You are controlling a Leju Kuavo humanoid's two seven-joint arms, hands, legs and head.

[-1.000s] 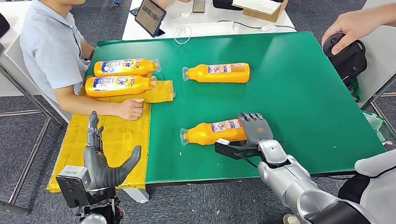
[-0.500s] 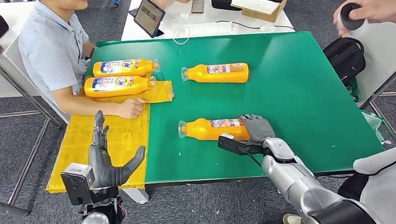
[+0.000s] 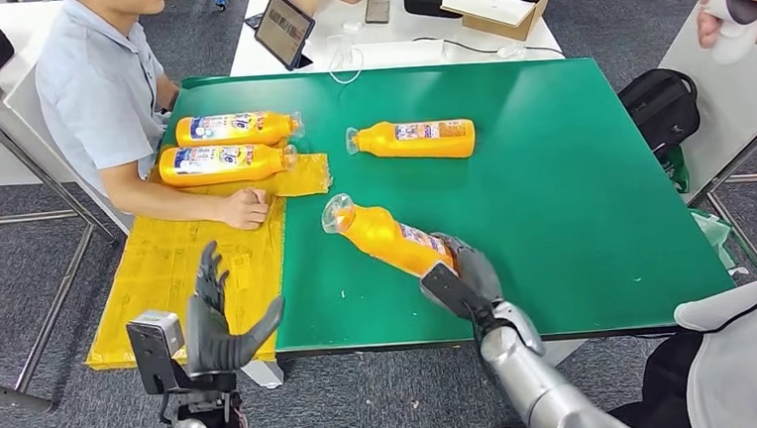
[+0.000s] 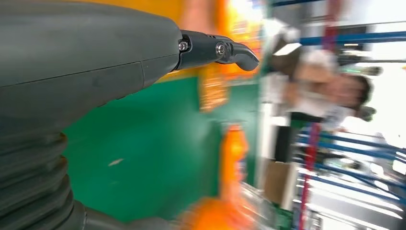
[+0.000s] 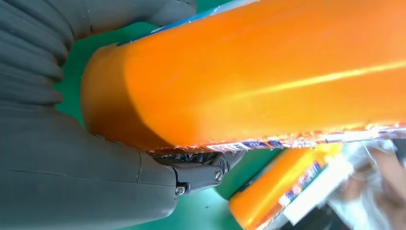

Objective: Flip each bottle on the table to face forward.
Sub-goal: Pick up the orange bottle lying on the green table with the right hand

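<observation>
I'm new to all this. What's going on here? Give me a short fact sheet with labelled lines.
Table: green table
Bottles: four orange ones
Held bottle: gripped at its base by the right hand, tilted, cap end raised
Lone bottle: lying flat farther back
Left hand: open, holding nothing
Bottle pair: lying by a seated person's arm

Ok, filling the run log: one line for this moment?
right hand: grips tilted bottle by base | left hand: empty, off table | person's hand: on yellow sheet

Silver arms end in each dark grey robot hand [image 3: 466, 273] with ribbed covers.
</observation>
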